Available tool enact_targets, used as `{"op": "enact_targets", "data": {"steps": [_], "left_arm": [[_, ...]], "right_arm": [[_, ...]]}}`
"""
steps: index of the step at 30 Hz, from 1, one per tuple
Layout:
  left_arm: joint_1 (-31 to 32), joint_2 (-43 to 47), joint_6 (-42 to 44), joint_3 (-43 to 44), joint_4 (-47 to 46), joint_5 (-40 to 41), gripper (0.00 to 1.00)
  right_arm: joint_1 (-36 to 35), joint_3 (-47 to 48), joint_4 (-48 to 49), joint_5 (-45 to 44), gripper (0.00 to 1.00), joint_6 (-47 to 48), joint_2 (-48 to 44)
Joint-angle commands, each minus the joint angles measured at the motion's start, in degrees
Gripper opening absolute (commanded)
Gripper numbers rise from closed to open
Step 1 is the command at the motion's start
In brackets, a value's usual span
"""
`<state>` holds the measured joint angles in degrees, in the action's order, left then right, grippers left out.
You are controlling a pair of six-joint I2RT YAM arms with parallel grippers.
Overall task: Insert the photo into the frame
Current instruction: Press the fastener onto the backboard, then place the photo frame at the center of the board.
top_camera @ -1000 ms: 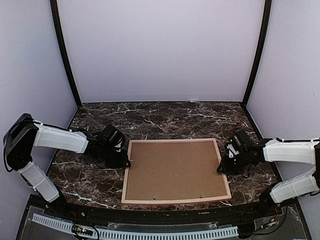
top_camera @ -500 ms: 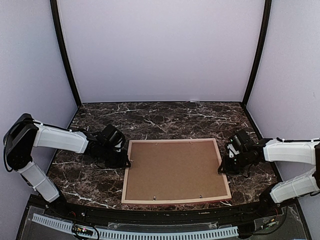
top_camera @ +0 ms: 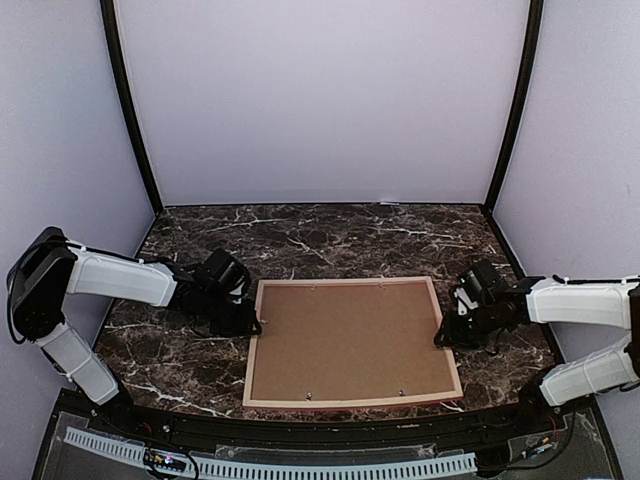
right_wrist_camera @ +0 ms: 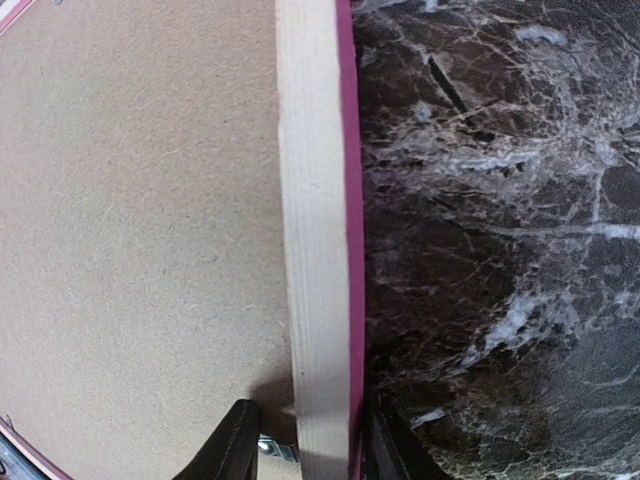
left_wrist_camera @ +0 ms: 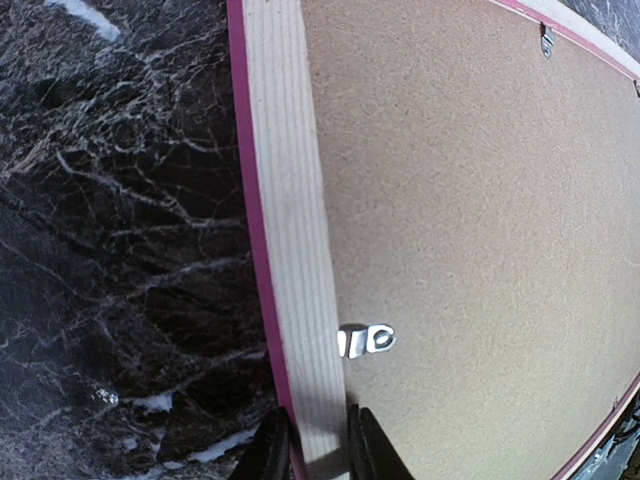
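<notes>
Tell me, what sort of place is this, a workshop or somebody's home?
Most likely a robot test booth: plain pale walls close in a dark marble-look table, two robot arms reach in from its near edge, and a picture frame lies face-down between them.

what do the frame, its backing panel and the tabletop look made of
The frame: likely wood, bare pale grain on its back, pink paint on the edge. The backing panel: probably hardboard, matte brown, finely speckled fibres. The tabletop: dark marble look with white veins; real stone or a printed surface, cannot tell.
</notes>
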<state>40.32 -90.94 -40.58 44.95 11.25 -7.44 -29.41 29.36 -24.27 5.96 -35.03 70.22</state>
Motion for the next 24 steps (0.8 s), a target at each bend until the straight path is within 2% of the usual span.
{"op": "enact_targets", "data": {"steps": [1,7,10,24], "left_arm": [[0.64,-0.87,0.05,-1.55,-0.08,0.46,0.23],[0.64,-0.78,-0.05,-1.81,-0.13,0.83,0.23],[0.64,-0.71,-0.11,-2.06,-0.29,0.99,0.23],[0.64,-0.89,-0.75,-2.68,-1.3,0.96,0.19]], "right_arm": [[-0.47,0.81,0.37,0.65,0.41,-0.07,0.67],[0.4,2.88,0.08,-1.3,0.54,0.84,1.14],[1.35,3.68,0.54,-1.43,0.55,1.82,2.34],[3.7,5.29,3.46,1.65,0.34,4.48,6.66]]}}
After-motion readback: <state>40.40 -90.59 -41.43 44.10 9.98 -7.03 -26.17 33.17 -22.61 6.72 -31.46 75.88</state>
